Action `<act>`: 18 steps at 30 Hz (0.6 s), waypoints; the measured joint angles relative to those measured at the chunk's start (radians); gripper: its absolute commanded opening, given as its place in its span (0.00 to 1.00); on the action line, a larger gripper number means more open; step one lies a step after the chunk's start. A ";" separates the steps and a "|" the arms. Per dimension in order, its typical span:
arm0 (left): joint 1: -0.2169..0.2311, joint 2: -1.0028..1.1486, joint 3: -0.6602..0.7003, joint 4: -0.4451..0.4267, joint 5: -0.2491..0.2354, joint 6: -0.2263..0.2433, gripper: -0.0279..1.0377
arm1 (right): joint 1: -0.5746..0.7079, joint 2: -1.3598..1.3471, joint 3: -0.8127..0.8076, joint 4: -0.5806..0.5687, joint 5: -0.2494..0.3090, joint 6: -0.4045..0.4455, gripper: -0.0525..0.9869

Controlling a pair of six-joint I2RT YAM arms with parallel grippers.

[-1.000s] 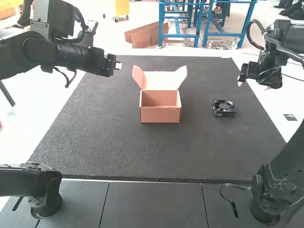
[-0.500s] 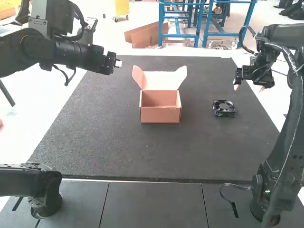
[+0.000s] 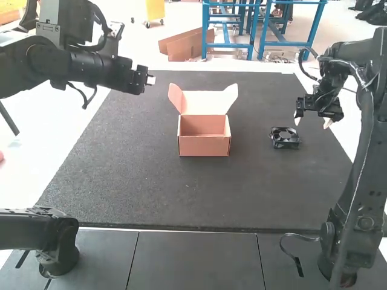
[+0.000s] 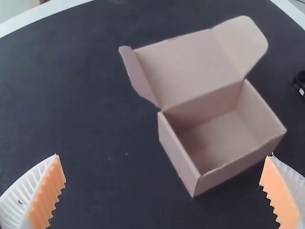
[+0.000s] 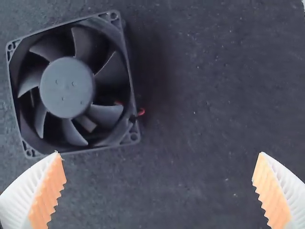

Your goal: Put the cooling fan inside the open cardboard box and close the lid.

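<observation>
- Standing at the near edge of the table are the left arm's base [image 3: 55, 249] and the right arm's base [image 3: 346, 257], one at each corner on the grey boards.
- Just beyond them a black mat [image 3: 139, 181] spreads over most of the table, and both of the task's things lie on it.
- The cardboard box [image 3: 204, 135] sits upright near the middle of the mat. Its top is open, and the left wrist view looks down onto its bare cardboard floor.
- The lid [image 3: 205, 99] stands up from the box's far wall, with a side flap flaring out at each end.
- The cooling fan [image 3: 285, 138] lies flat on the mat to the right of the box, well apart from it, blades up. A bit of red wire shows at one corner of its frame.
- The right gripper [image 3: 313, 121] hangs just above the fan's far right side and points down. Its claw is spread wide and holds nothing. In the right wrist view the fan lies nearer one orange pad [image 5: 46, 190] than the other.
- The left gripper [image 3: 145, 80] is farthest off, in the air to the left of the box, well higher than the lid and apart from it. Its claw is wide too, with nothing in it.
</observation>
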 measured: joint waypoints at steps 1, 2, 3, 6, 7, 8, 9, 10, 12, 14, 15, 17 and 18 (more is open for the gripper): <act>0.000 0.000 0.000 0.001 0.000 0.000 0.94 | 0.000 0.003 0.000 0.000 0.000 0.000 0.92; 0.000 0.000 0.000 0.002 0.000 0.000 0.94 | -0.001 0.006 0.000 -0.001 0.001 0.000 0.92; 0.000 0.000 0.000 0.005 0.000 0.000 0.94 | -0.001 0.008 0.000 0.000 0.004 0.000 0.92; 0.000 0.000 0.000 0.006 0.000 0.000 0.94 | -0.001 0.010 0.000 0.000 0.009 0.000 0.92; 0.000 0.000 0.000 0.008 0.000 0.000 0.94 | -0.001 0.012 0.000 0.001 0.012 0.000 0.92; 0.000 0.000 0.000 0.008 0.000 0.000 0.94 | -0.002 0.015 0.000 0.002 0.015 0.000 0.92; 0.000 0.000 0.000 0.009 0.000 0.000 0.94 | -0.003 0.019 0.000 0.003 0.018 0.000 0.92; 0.000 0.000 0.000 0.009 0.000 0.000 0.94 | -0.003 0.024 0.000 0.005 0.022 0.000 0.92; 0.000 0.000 0.000 0.009 0.000 0.000 0.94 | -0.005 0.039 0.008 0.006 0.027 0.000 0.92; 0.000 0.000 0.000 0.009 0.000 0.000 0.94 | -0.008 0.055 0.014 0.008 0.033 0.001 0.92; 0.000 0.000 0.000 0.009 0.000 0.000 0.94 | -0.009 0.062 0.017 0.008 0.034 0.001 0.92; 0.000 0.000 0.000 0.009 0.000 0.000 0.94 | -0.010 0.074 0.019 0.010 0.037 0.001 0.92; 0.000 0.000 0.000 0.010 0.000 0.000 0.94 | -0.011 0.079 0.021 0.009 0.039 0.001 0.92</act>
